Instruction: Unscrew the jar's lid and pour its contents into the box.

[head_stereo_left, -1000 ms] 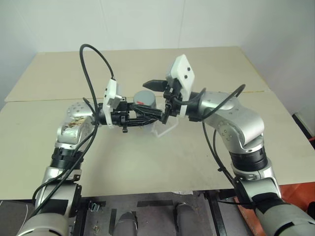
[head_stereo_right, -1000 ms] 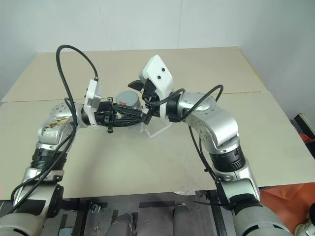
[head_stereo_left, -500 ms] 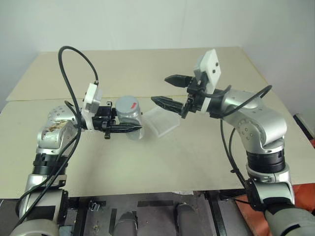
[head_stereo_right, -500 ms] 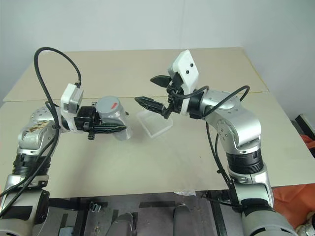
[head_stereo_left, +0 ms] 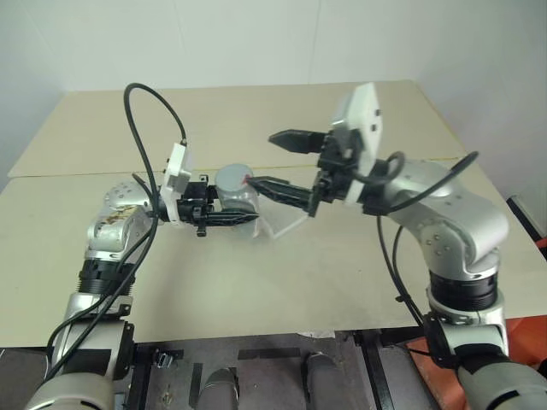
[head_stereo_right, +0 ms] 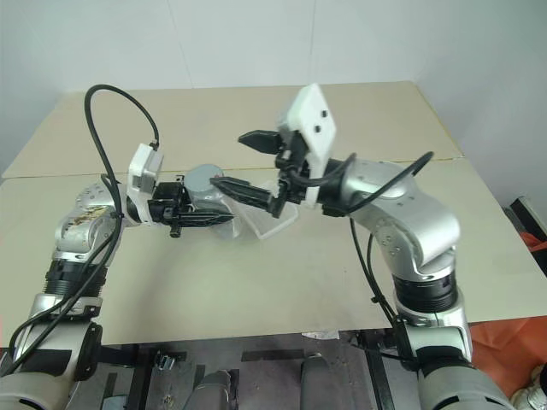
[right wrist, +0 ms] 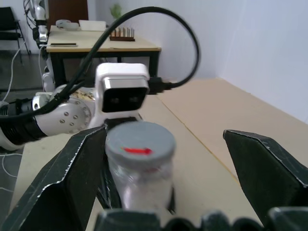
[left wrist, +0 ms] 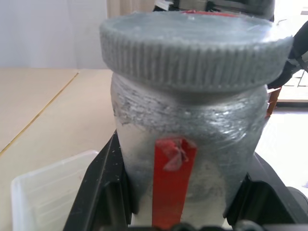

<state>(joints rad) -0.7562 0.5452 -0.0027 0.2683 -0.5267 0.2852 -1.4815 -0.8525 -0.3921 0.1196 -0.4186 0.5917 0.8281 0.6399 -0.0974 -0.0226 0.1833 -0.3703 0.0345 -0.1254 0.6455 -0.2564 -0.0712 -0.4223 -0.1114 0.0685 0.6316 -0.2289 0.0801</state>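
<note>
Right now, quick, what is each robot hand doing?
Left gripper: shut on the jar, lid still on.
Right gripper: open, holding nothing, jaws spread at the lid.

Silver jointed arms, black looping cables, white wrist camera blocks, black pointed fingers (head_stereo_left: 295, 137)

Beige table (head_stereo_left: 359, 273) with clear box (head_stereo_left: 286, 224)

Ribbed matt grey lid (left wrist: 195, 48), silvery crinkled jar (left wrist: 192, 139)
</note>
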